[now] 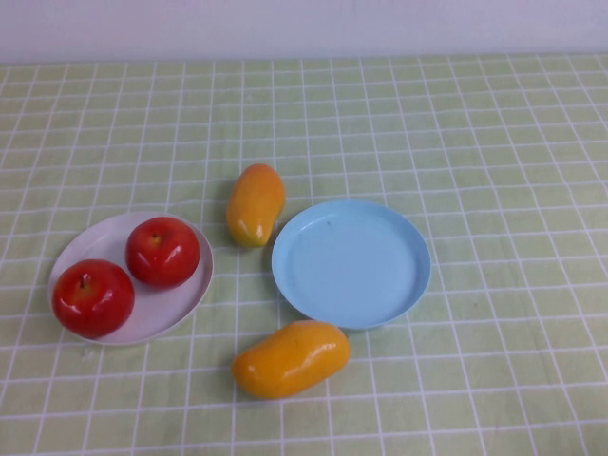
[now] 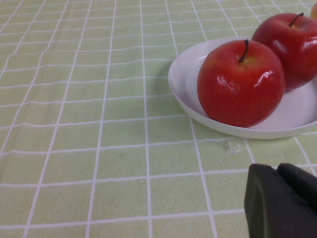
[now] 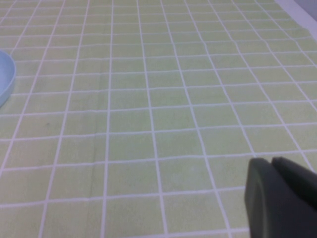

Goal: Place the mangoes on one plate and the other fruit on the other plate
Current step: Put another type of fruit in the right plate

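Note:
Two red apples (image 1: 162, 251) (image 1: 93, 297) sit on the white plate (image 1: 106, 236) at the left. The light blue plate (image 1: 351, 266) lies bare in the middle. One mango (image 1: 255, 203) lies on the cloth just behind and left of the blue plate, the other mango (image 1: 291, 358) in front of it. Neither arm shows in the high view. In the left wrist view my left gripper (image 2: 277, 169) is shut and holds nothing, a short way from the white plate (image 2: 188, 84) and its apples (image 2: 241, 84) (image 2: 292, 47). My right gripper (image 3: 271, 161) is shut over bare cloth.
A green checked tablecloth (image 1: 475, 133) covers the whole table. The blue plate's rim (image 3: 5, 79) shows at the edge of the right wrist view. A white wall (image 1: 304, 24) runs along the far side.

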`<state>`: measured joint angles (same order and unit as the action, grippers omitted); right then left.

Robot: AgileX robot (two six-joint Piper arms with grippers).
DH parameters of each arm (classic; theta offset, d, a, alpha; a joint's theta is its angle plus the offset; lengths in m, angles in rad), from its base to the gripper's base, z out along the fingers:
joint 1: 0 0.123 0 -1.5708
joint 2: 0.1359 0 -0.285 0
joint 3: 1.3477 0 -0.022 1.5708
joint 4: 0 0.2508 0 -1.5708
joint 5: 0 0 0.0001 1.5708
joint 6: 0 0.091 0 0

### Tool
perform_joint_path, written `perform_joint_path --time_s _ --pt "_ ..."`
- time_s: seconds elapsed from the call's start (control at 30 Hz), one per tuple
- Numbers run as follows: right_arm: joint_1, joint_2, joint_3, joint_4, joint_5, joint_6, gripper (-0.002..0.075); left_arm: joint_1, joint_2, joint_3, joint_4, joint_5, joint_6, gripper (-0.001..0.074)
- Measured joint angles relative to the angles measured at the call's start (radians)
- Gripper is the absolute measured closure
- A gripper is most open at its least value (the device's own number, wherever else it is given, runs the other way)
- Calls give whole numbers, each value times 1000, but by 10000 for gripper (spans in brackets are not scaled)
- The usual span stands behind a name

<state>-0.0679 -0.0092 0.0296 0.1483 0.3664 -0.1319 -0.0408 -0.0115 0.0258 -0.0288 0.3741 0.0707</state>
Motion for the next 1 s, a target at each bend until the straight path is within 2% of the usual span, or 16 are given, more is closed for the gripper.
perform_joint_path --time_s 0.67,1.0 --pt "0 0 0 23 -17 0 742 0 0 0 0 1 0 731" --pt "0 0 2 600 -230 0 742 0 0 0 0 1 0 731"
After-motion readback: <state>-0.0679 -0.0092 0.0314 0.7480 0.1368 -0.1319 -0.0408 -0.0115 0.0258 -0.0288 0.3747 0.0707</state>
